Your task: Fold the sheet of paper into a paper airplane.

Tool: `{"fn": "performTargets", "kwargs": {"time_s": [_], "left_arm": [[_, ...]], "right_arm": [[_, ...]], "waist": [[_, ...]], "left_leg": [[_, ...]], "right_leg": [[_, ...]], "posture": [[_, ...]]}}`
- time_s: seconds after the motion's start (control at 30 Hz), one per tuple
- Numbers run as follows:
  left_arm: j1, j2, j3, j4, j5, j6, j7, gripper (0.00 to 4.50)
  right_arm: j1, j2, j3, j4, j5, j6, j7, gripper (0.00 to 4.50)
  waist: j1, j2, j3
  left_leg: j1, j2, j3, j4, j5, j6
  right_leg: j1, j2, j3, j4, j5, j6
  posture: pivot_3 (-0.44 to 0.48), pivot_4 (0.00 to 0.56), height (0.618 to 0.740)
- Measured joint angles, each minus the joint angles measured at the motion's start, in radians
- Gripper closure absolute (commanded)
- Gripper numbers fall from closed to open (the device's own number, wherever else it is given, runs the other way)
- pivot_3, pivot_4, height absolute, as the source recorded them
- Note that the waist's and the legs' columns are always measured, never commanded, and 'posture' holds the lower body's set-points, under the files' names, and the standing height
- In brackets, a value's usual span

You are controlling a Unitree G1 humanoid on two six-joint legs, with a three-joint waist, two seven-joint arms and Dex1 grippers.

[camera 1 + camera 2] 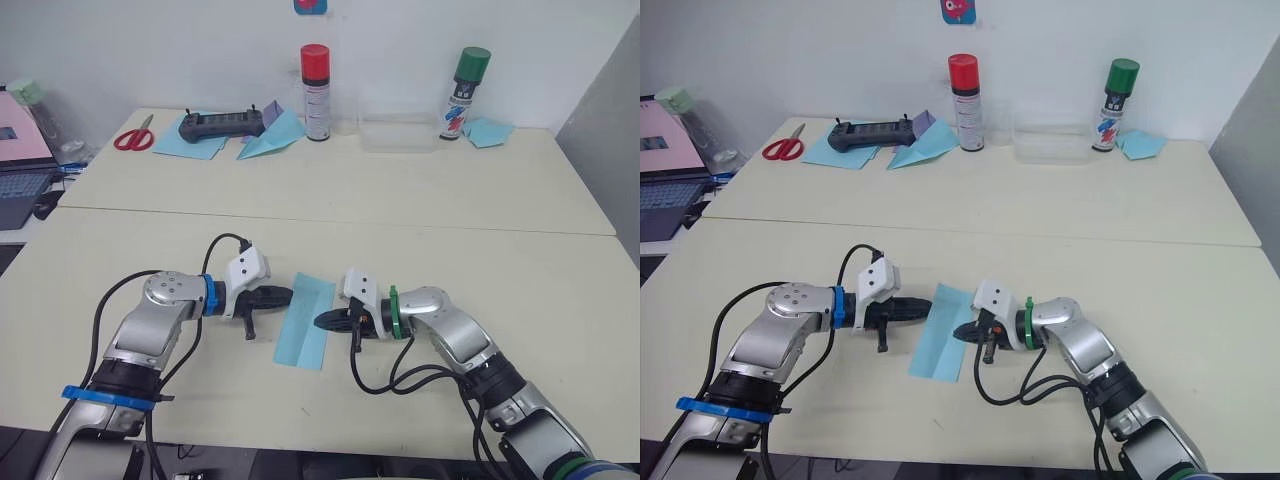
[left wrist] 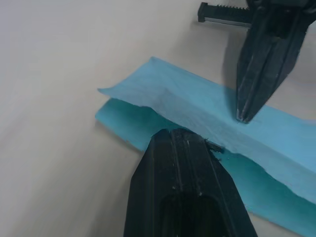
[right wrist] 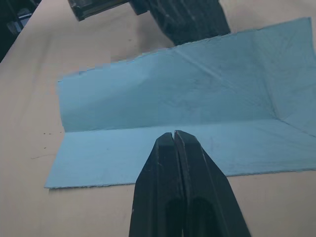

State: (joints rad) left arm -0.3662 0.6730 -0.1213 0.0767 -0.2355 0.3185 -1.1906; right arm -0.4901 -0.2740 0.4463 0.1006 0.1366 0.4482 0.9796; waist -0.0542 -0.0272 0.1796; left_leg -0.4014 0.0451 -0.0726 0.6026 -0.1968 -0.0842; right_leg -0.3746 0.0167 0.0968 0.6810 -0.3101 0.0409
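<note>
The sheet of paper (image 1: pixel 305 337) is light blue and lies on the near table between my two grippers, folded lengthwise into a long strip. One half lies flat and the other flap (image 3: pixel 148 89) stands partly raised, with diagonal creases at one end. My left gripper (image 1: pixel 288 294) is shut, and its tip (image 2: pixel 186 133) meets the free edge of the raised flap. My right gripper (image 1: pixel 320 321) is also shut. In the right wrist view its tip (image 3: pixel 174 134) rests on the paper at the long crease. The two tips face each other across the strip.
On the far table lie red scissors (image 1: pixel 133 137), a black controller (image 1: pixel 222 125) on flat blue sheets, and a bigger blue dart (image 1: pixel 270 142). Also there: a red-capped can (image 1: pixel 316 92), a clear box (image 1: pixel 398 133), a green-capped can (image 1: pixel 463 92) and a teal scrap (image 1: pixel 488 130). A laptop (image 1: pixel 20 190) sits at the left.
</note>
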Motion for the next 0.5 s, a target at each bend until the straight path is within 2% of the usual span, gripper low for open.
{"fn": "performTargets", "kwargs": {"time_s": [0.37, 0.5], "left_arm": [[-0.020, -0.014, 0.001, -0.107, -0.060, 0.097, 0.030, 4.46], [-0.013, -0.014, -0.002, -0.106, -0.055, 0.088, 0.033, 4.50]], "right_arm": [[-0.002, -0.005, -0.014, -0.021, 0.008, 0.053, -0.002, 4.50], [-0.001, -0.046, -0.041, -0.053, 0.023, 0.100, -0.002, 3.68]], "waist": [[0.000, 0.000, 0.000], [0.001, 0.000, 0.000]], "left_leg": [[0.000, 0.000, 0.000, 0.000, 0.000, 0.000], [0.000, 0.000, 0.000, 0.000, 0.000, 0.000]], "right_leg": [[0.000, 0.000, 0.000, 0.000, 0.000, 0.000], [0.000, 0.000, 0.000, 0.000, 0.000, 0.000]], "posture": [[0.000, 0.150, 0.740], [0.000, 0.150, 0.740]]}}
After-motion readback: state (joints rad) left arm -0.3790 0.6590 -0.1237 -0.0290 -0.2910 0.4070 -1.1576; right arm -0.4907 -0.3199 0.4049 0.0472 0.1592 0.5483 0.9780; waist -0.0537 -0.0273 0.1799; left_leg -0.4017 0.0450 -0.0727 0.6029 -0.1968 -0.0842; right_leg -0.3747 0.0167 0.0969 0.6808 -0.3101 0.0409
